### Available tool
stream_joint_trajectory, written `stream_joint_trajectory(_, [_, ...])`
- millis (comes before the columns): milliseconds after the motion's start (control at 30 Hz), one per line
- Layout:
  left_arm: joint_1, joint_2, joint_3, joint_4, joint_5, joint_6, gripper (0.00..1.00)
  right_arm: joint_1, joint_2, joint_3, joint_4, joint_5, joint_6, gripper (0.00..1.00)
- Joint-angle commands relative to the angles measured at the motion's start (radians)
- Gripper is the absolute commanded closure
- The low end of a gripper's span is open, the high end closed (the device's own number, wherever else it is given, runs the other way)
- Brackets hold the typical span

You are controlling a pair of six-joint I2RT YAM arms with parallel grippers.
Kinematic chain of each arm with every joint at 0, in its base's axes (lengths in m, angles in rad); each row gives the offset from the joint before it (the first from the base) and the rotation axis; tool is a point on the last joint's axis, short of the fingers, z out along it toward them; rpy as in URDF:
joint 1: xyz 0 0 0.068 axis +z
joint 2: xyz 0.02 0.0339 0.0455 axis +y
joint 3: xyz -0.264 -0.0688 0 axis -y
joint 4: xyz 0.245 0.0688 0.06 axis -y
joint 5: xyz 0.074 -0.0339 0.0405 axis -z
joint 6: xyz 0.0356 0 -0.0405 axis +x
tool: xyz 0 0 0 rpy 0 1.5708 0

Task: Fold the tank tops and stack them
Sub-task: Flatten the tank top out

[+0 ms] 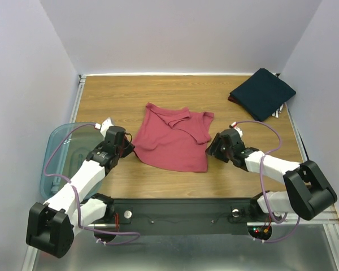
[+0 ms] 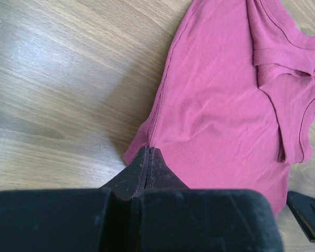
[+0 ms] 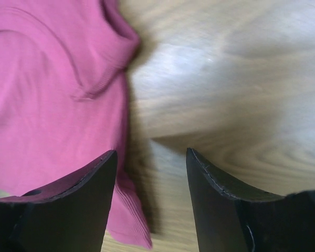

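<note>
— Left end effector (image 2: 148, 152)?
— Shut tight, tips touching the red tank top (image 1: 172, 141) at its lower-left corner, mid-table (image 1: 113, 96).
— Navy tank top (image 1: 263, 93)?
— Folded, upper right.
— Right end effector (image 3: 149, 152)?
— Open, holding nothing, at the red edge.

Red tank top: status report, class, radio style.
Left gripper shut at near-left corner of red top, grip unclear. Right gripper open, straddling its right edge. Navy top folded, far right. Nothing in the way.
</note>
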Motion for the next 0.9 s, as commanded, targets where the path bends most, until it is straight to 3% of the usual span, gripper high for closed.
stream_joint_trajectory(0, [0.004, 0.002, 0.054, 0.016, 0.004, 0.024, 1.0, 0.017, 0.073, 0.01, 0.106, -0.054, 0.013, 0.39])
stream_joint_trajectory(100, [0.004, 0.003, 0.065, 0.011, 0.004, 0.025, 1.0, 0.025, 0.17, 0.068, 0.112, -0.055, -0.001, 0.47])
stream_joint_trajectory(167, [0.004, 0.0, 0.076, 0.002, 0.001, 0.03, 1.0, 0.023, 0.233, 0.108, 0.098, -0.042, -0.014, 0.69])
stream_joint_trajectory(300, [0.006, -0.01, 0.117, -0.035, -0.016, 0.048, 1.0, 0.014, 0.293, 0.223, -0.05, 0.091, -0.091, 0.96])
stream_joint_trajectory(467, [0.012, -0.05, 0.178, -0.095, -0.028, 0.061, 1.0, -0.064, 0.258, 0.351, -0.233, 0.271, -0.234, 0.99])
stream_joint_trajectory(533, [0.013, -0.075, 0.189, -0.105, -0.036, 0.061, 1.0, -0.116, 0.225, 0.387, -0.299, 0.328, -0.297, 0.96])
stream_joint_trajectory(633, [0.015, -0.084, 0.176, -0.095, -0.04, 0.062, 1.0, -0.133, 0.211, 0.426, -0.372, 0.374, -0.344, 0.74])
stream_joint_trajectory(667, [0.015, -0.075, 0.169, -0.092, -0.03, 0.061, 1.0, -0.135, 0.202, 0.427, -0.386, 0.322, -0.338, 0.63])
stream_joint_trajectory(767, [0.015, -0.047, 0.125, -0.062, 0.0, 0.047, 1.0, -0.135, 0.146, 0.368, -0.368, 0.175, -0.306, 0.43])
stream_joint_trajectory(867, [0.015, -0.041, 0.076, -0.024, 0.01, 0.039, 1.0, -0.133, 0.1, 0.303, -0.337, 0.121, -0.285, 0.37])
